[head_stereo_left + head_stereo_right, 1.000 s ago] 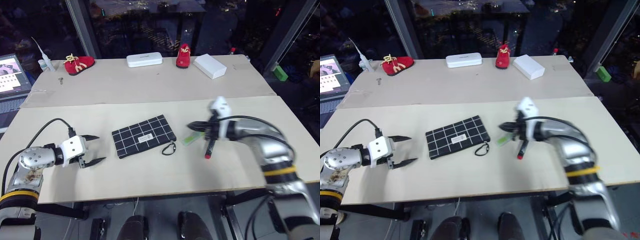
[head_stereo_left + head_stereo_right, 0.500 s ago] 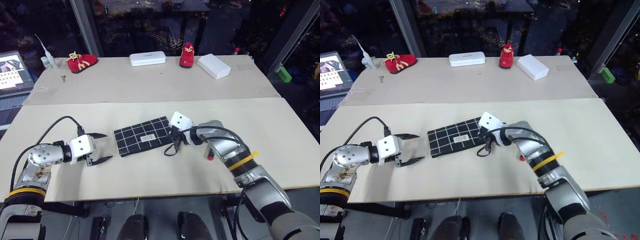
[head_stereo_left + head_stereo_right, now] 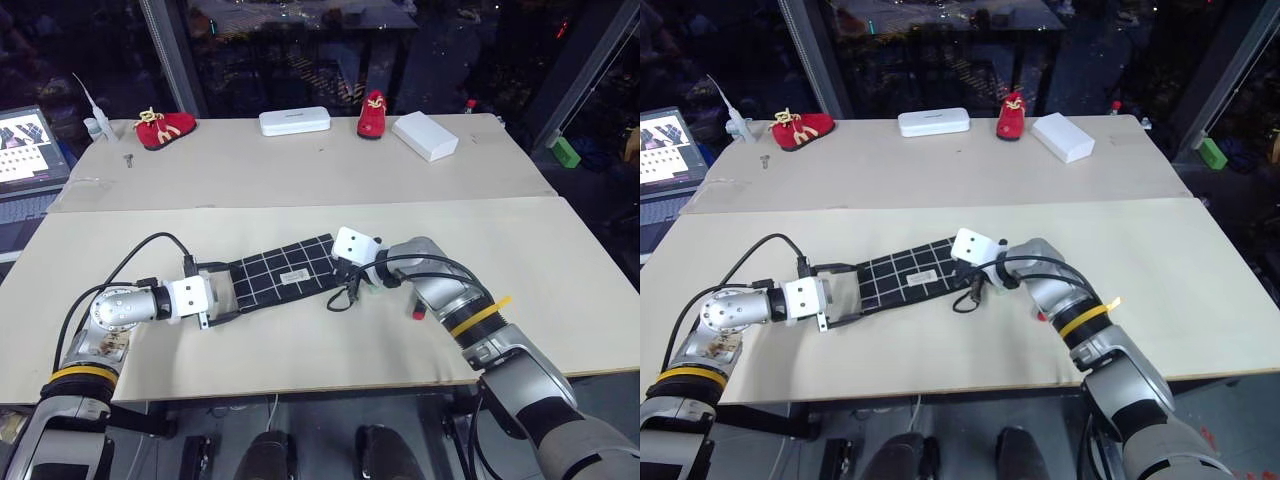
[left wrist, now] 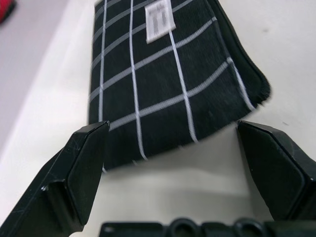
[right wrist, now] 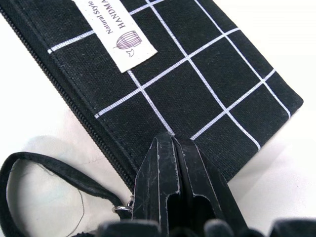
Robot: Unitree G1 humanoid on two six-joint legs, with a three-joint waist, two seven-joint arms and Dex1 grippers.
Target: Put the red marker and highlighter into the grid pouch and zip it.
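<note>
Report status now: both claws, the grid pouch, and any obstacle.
Left claw open, straddling one end of the grid pouch. Right claw shut, pressed at the zipper end. Pouch zipped; red marker on table. No obstacle.

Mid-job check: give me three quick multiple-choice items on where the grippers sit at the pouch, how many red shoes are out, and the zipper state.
1. Where is the left gripper?
A. at the grid pouch's end away from the zipper pull
B. over the laptop
C. beside a shoe

2. How many red shoes stand at the table's far edge?
A. one
B. two
C. four

3. The pouch's zipper is:
A. zipped shut
B. half open
C. fully open

Answers: 1 A, its open fingers flank that end. 2 B, one red shoe to the left, another to the right. 3 A, the teeth run closed past the shut right gripper.
</note>
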